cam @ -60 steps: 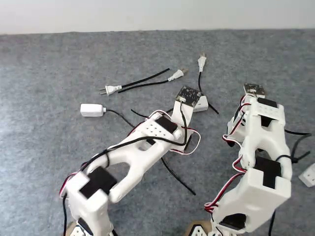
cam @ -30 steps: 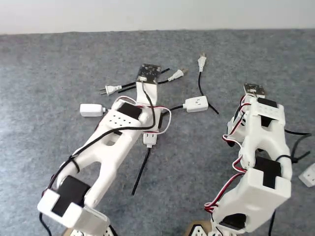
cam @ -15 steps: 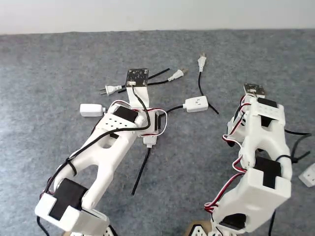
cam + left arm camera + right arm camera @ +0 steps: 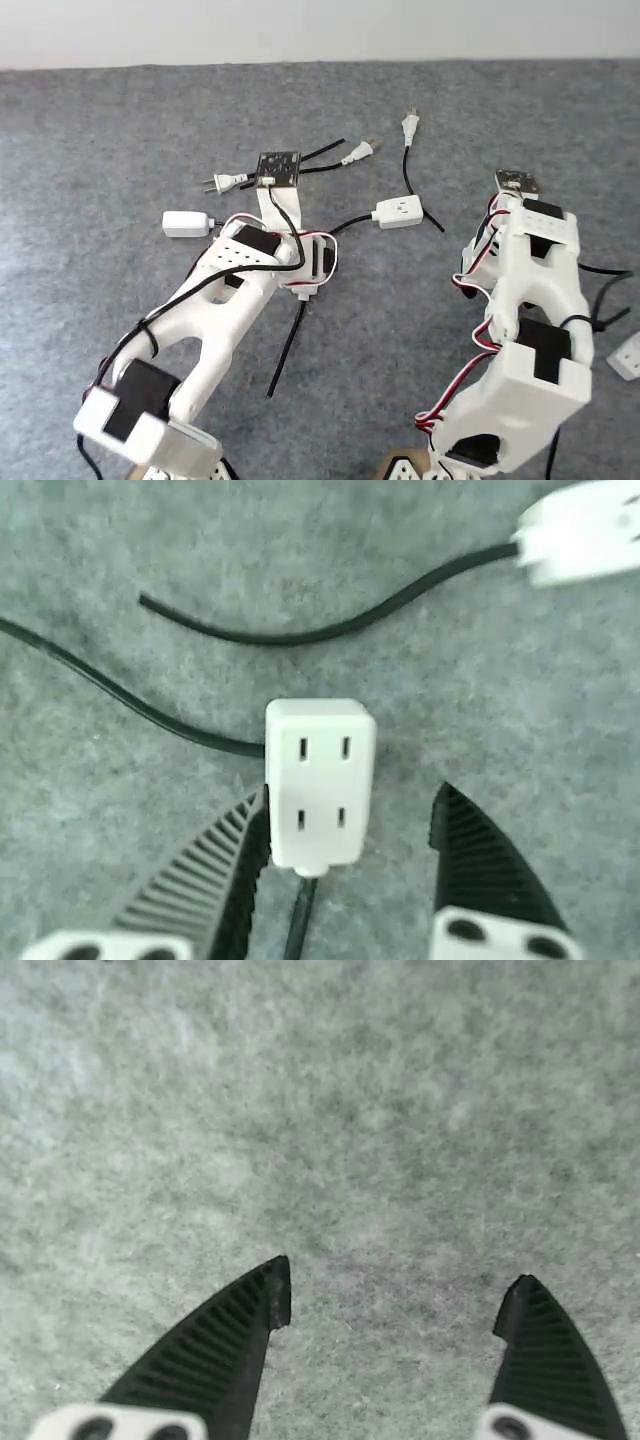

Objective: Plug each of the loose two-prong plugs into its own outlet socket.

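My left gripper [image 4: 352,800] is open, its jaws on either side of a white two-outlet socket [image 4: 320,780] that lies flat on the carpet, slots up. One finger [image 4: 240,870] is against the socket's side and the other stands clear. From above, this socket [image 4: 303,291] peeks out from under the left arm [image 4: 240,280]. Three loose white plugs lie beyond it: plug one [image 4: 228,182], plug two [image 4: 360,152] and plug three [image 4: 409,124]. My right gripper [image 4: 402,1275] is open over bare carpet.
Another socket [image 4: 398,211] lies right of the left arm, seen also as a white block [image 4: 583,540] with its black cable [image 4: 330,630]. A third socket [image 4: 187,224] lies to the left and a fourth [image 4: 627,355] at the right edge. The right arm [image 4: 525,300] stands at the right.
The left arm has swung left, from over the right-hand socket to the middle of the carpet. The socket and cable beneath it shifted left too. The right arm has stayed still.
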Controlling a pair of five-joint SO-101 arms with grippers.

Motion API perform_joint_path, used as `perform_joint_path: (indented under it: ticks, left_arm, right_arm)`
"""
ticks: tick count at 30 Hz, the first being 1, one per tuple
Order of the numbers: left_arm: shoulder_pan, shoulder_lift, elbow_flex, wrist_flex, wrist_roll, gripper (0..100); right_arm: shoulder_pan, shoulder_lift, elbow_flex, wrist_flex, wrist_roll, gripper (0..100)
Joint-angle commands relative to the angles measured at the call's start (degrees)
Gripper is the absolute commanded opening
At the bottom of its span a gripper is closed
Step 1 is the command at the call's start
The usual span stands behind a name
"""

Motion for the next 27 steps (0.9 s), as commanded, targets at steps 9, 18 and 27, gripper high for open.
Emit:
perform_joint_path:
  ticks: [9,18,27]
  left_arm:
    - [0.09,7.38,-4.00,-1.41,-0.44,25]
    - [0.70,7.30,-4.09,0.35,3.69,2]
    - [0.70,5.54,-3.74,7.03,7.12,1]
  right_arm:
    - [-0.22,-0.31,-0.26,-0.66,-0.62,32.5]
    - [-0.22,-0.31,-0.26,-0.66,-0.62,32.5]
    - [-0.22,-0.31,-0.26,-0.66,-0.62,32.5]
